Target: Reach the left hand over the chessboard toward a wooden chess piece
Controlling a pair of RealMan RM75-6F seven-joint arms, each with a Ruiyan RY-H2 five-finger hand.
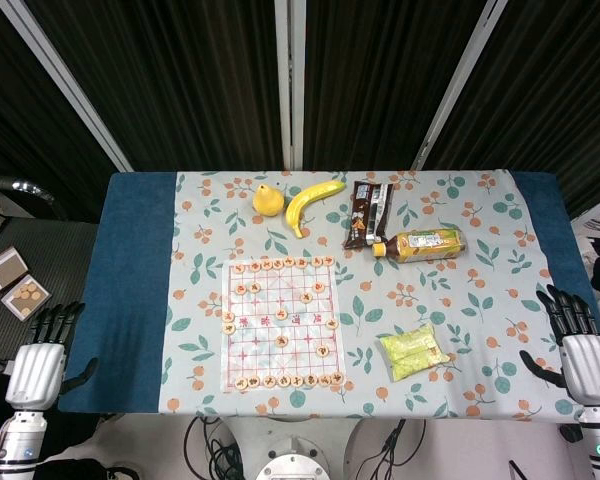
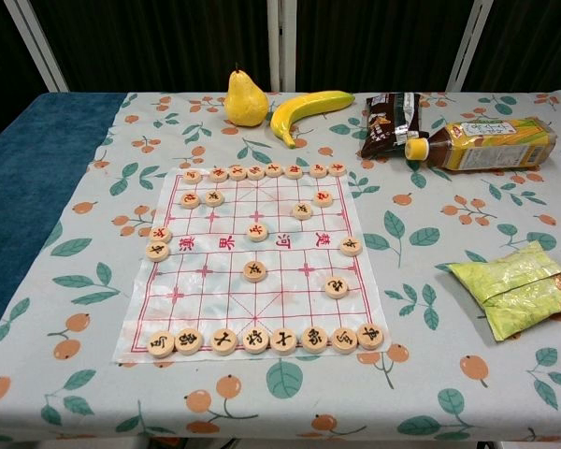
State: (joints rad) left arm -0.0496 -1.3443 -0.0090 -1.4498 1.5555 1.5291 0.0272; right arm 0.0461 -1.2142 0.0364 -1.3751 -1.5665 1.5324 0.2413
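A white chessboard sheet (image 1: 280,320) (image 2: 224,290) with a red grid lies in the middle of the floral cloth. Round wooden chess pieces (image 2: 254,270) (image 1: 281,342) line its near and far rows, and a few sit scattered between. My left hand (image 1: 42,352) hangs off the table's left front corner, fingers apart and holding nothing, far from the board. My right hand (image 1: 580,345) sits at the right front corner, likewise spread and empty. Neither hand shows in the chest view.
Behind the board lie a yellow pear (image 1: 268,199) (image 2: 245,98), a banana (image 1: 312,201) (image 2: 309,108), a dark snack packet (image 1: 368,213) (image 2: 391,121) and a tipped drink bottle (image 1: 422,244) (image 2: 481,143). A green pouch (image 1: 413,350) (image 2: 516,285) lies right of the board. Small boxes (image 1: 16,283) sit off-table left.
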